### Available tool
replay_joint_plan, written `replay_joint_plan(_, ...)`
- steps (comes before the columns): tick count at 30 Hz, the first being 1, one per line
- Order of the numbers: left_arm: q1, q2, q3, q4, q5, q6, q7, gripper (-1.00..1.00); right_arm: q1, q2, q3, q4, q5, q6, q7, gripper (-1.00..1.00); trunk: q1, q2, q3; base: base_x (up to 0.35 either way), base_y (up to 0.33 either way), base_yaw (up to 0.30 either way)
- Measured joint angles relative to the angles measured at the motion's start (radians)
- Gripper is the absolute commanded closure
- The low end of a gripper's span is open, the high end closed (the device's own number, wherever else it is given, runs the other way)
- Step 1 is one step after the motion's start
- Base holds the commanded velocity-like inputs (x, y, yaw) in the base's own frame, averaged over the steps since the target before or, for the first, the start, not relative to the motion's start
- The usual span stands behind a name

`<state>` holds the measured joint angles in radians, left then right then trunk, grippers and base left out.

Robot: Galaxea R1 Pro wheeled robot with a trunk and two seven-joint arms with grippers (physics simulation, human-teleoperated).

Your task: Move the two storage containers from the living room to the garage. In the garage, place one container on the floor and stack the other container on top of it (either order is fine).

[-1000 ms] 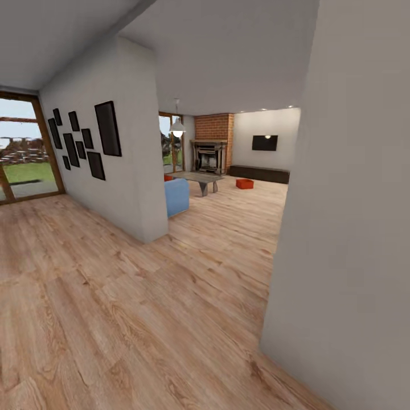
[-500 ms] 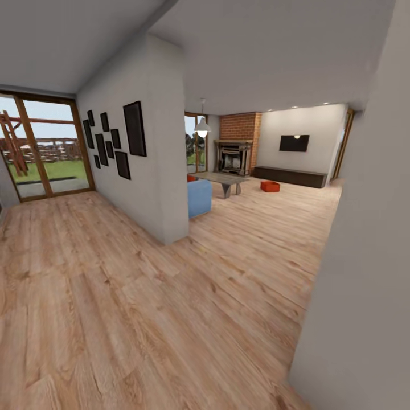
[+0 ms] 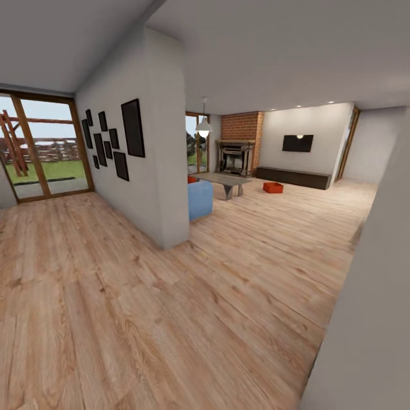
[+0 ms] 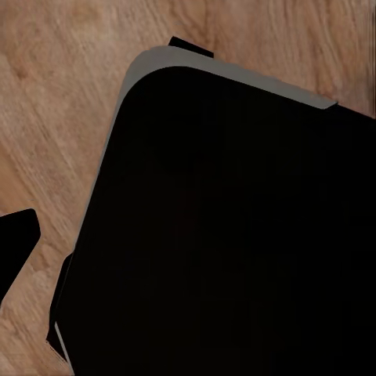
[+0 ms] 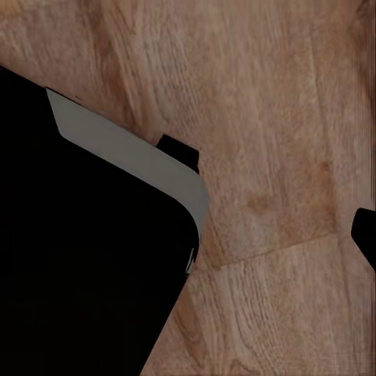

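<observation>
One orange-red storage container [image 3: 273, 187] sits on the living room's wood plank floor [image 3: 171, 296] in the head view, between the low table [image 3: 223, 180] and the long dark cabinet [image 3: 293, 177]. Both wrist views show a black rounded body [image 4: 235, 227] over planks; neither hand's state can be told.

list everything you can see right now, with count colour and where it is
storage container: 1 plainly seen, orange-red, on the wood floor in front of the low cabinet; a second orange-red bit peeks out behind the sofa
sofa: 1, blue, behind the partition wall's end
coffee table: 1, grey, mid living room
fireplace: 1, brick surround, far wall
low cabinet: 1, dark, far wall
TV: 1, black, above the cabinet
pendant lamp: 1, white
picture frames: several, black, on the partition wall
floor: light wood planks
robot base: dark, rounded corner, over the floor
</observation>
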<state>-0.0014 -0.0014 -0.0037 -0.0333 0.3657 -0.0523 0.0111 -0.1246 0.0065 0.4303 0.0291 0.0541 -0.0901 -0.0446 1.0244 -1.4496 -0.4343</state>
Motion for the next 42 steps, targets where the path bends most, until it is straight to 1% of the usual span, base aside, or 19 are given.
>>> replay_joint_plan(21, 0.0, 0.001, 0.001, 0.0, -0.001, 0.004, 0.0, -1.0, 0.0, 0.003, -0.001, 0.0, 0.0, -0.005, -0.009, -1.0, 0.0, 0.0, 0.0, 0.325, 0.0, 0.0)
replay_joint_plan(27, 0.0, 0.0, 0.001, 0.0, -0.001, 0.004, 0.0, -1.0, 0.0, 0.004, -0.002, 0.0, -0.002, -0.037, -0.01, -1.0, 0.0, 0.0, 0.0, 0.325, 0.0, 0.0)
replay_joint_plan(37, 0.0, 0.0, 0.001, 0.0, -0.002, 0.003, 0.0, -1.0, 0.0, 0.003, -0.005, 0.0, -0.004, -0.051, -0.014, -1.0, 0.0, 0.0, 0.0, 0.325, 0.0, 0.0)
replay_joint_plan(42, 0.0, 0.0, 0.0, 0.0, -0.002, 0.002, 0.0, -1.0, 0.0, 0.005, -0.006, 0.0, -0.005, -0.076, -0.014, -1.0, 0.0, 0.0, 0.0, 0.325, 0.0, 0.0)
